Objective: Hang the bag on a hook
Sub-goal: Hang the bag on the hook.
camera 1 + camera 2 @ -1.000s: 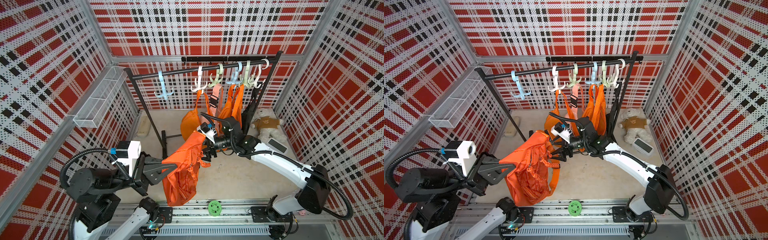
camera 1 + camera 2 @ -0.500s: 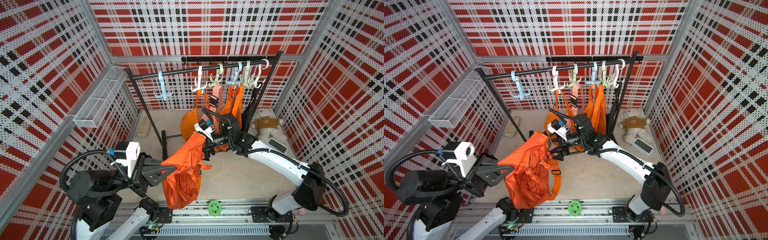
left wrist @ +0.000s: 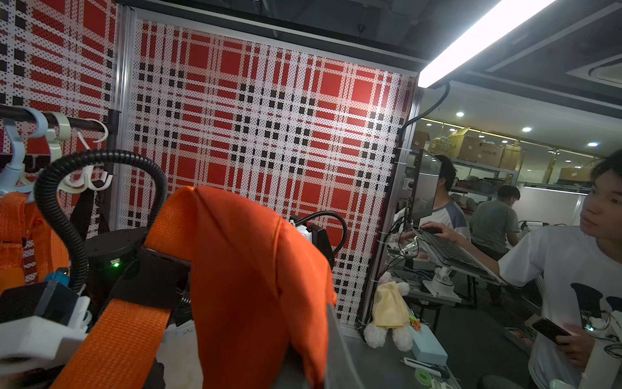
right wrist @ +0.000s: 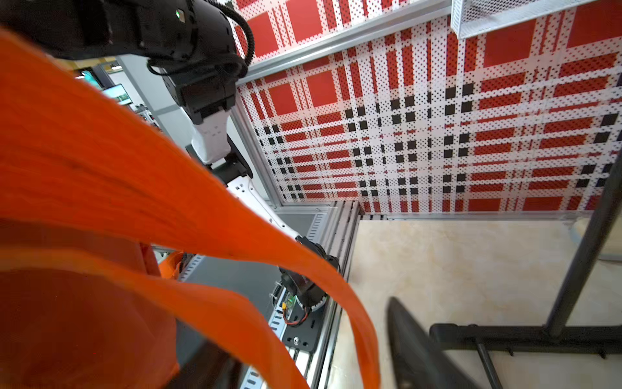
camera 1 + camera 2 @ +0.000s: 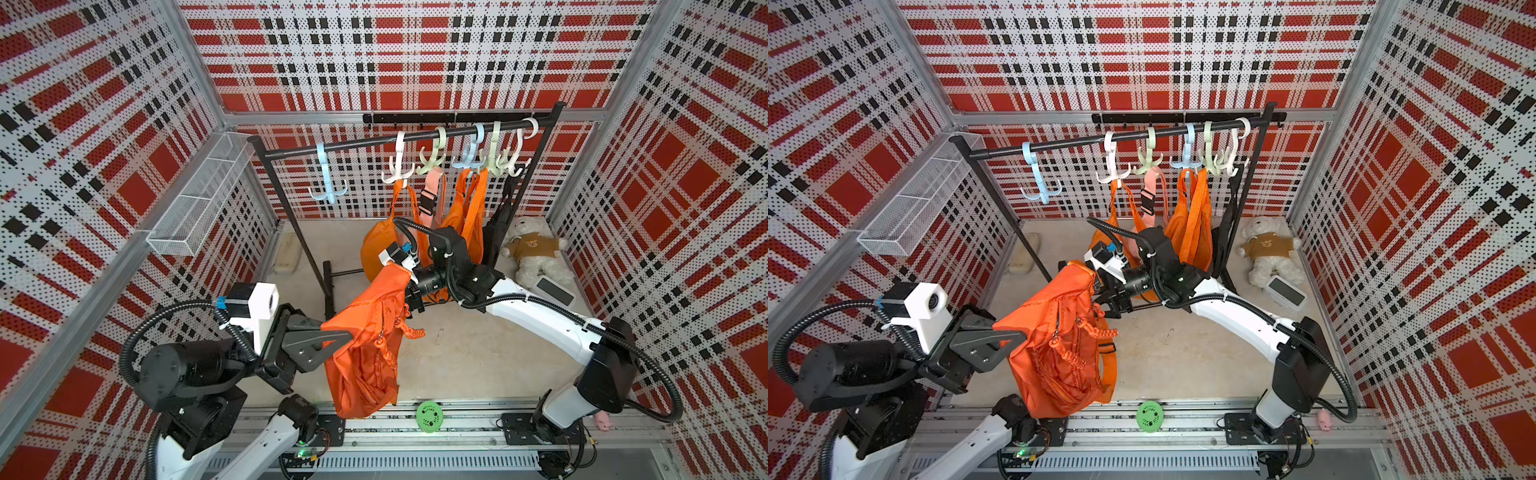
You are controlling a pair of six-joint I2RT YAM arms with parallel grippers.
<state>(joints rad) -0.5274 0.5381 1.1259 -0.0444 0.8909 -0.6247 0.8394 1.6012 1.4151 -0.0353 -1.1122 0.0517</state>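
While the left hand [image 5: 348,336] is clamped on the orange bag [image 5: 365,340], holding it in mid-air before the rack [image 5: 361,140], the right hand [image 5: 410,289] meets its top corner, grip unclear, seemingly taking the strap [image 4: 235,229], which next needs lifting onto the empty blue hook [image 5: 327,183].

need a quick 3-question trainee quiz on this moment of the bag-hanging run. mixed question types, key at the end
1. True or false: the light-blue hook that hangs apart from the other hooks on the rail carries nothing.
2. Which of these lies on the floor? A. teddy bear B. helmet C. bottle
3. Fill in: the left gripper is shut on the ___.

Key: 1 true; 2 A; 3 orange bag
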